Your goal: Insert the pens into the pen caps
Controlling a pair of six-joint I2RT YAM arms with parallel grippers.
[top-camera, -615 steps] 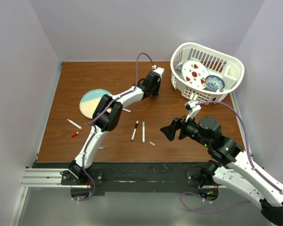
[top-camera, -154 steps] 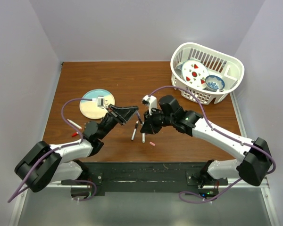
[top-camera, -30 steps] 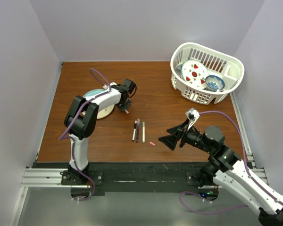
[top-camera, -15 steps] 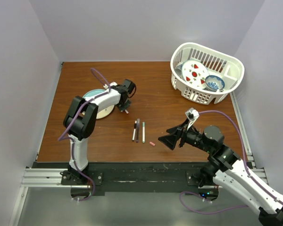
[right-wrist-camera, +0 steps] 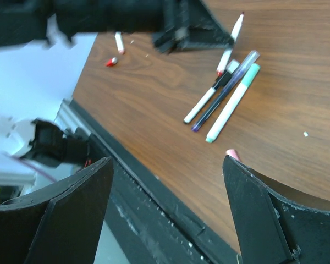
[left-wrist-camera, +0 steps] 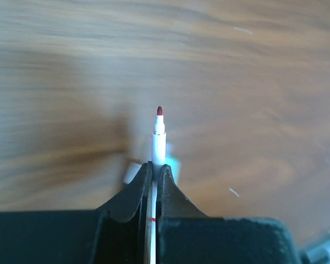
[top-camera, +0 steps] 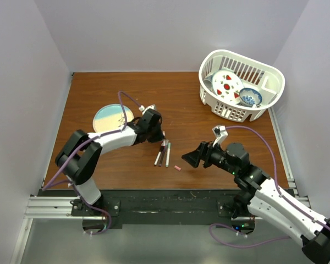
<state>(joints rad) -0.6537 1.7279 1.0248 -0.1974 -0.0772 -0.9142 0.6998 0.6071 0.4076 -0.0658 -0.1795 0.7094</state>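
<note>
Wood table point(top-camera: 209, 143), basket point(top-camera: 231, 113) w/ plate point(top-camera: 226, 84) + bowl point(top-camera: 251, 97), left gripper point(left-wrist-camera: 155, 169) clamped on red-tip pen point(left-wrist-camera: 158, 140), right gripper point(right-wrist-camera: 168, 184) wide, empty.

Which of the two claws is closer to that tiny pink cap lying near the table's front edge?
Right. The right gripper hovers open just right of the pink cap; the left gripper, clamping a red-tipped pen, is farther back.

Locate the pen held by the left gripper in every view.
Top external: red-tipped pen near the picture's centre.
Left wrist: pen at centre, tip pointing up.
Right wrist: pen at top right.
Shared landmark: the black fingers clamping it.
</note>
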